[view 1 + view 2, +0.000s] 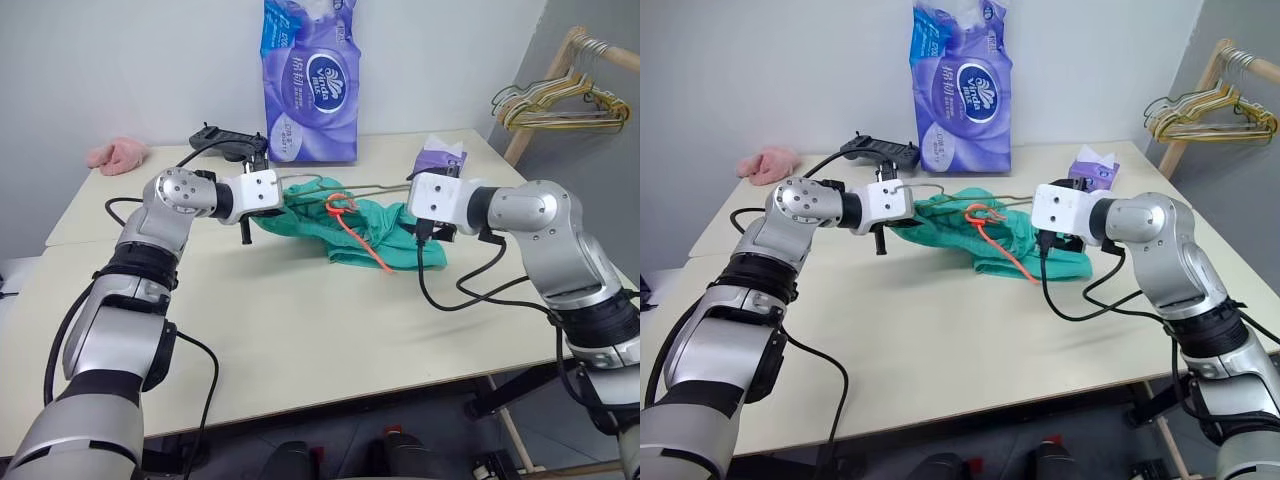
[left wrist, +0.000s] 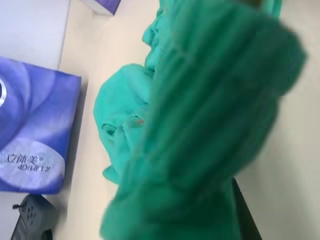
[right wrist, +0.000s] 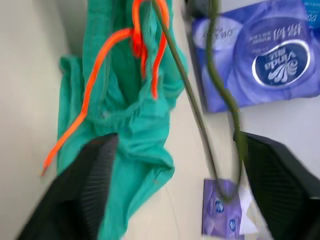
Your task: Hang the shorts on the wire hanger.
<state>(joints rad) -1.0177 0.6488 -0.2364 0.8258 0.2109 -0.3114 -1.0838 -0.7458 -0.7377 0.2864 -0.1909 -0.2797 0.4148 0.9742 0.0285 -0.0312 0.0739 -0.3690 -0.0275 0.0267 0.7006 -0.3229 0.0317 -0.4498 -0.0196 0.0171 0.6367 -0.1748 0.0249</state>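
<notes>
The teal-green shorts [image 1: 372, 238] lie bunched at the middle of the table, and their orange drawstring [image 1: 352, 222] trails toward me. My left gripper [image 1: 272, 197] is shut on the shorts' left end, and the cloth [image 2: 210, 115] hangs right in front of its camera. The thin wire hanger [image 1: 375, 186] runs along the shorts' far edge, from the left gripper toward the right one. My right gripper [image 3: 175, 142] is open at the shorts' right end. The hanger's wire [image 3: 192, 107] and the cloth [image 3: 130, 130] lie between its spread fingers [image 3: 95, 170], which hold nothing.
A tall purple tissue pack [image 1: 310, 80] stands behind the shorts, with a small purple packet [image 1: 440, 158] to its right. A black device [image 1: 225, 140] and a pink fluffy cloth [image 1: 117, 155] lie at the back left. A rack of hangers [image 1: 560, 100] stands beyond the table's right edge.
</notes>
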